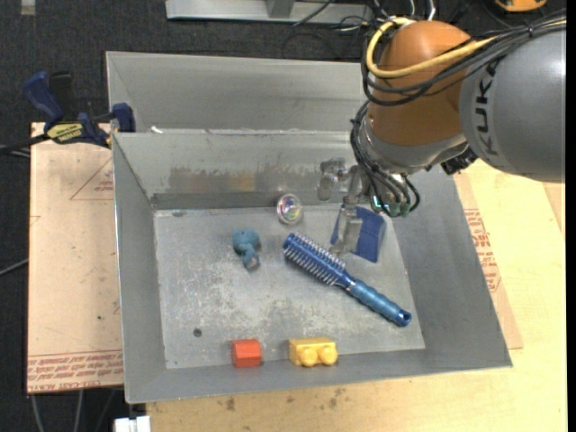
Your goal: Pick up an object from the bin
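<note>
Grey bin (135,241) | arm (522,97) bent down from right | jaws at blue block (369,238), grip state unclear

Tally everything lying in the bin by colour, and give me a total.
Blue: 3 (hairbrush, flat block, small lump)
Orange-red: 1 (cube)
Yellow: 1 (brick)
Shiny, iridescent: 1 (ball)
Total: 6

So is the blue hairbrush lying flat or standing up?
Lying flat: the blue hairbrush lies lengthwise on the floor of the bin, head toward the middle, handle pointing to the lower right corner.
</note>
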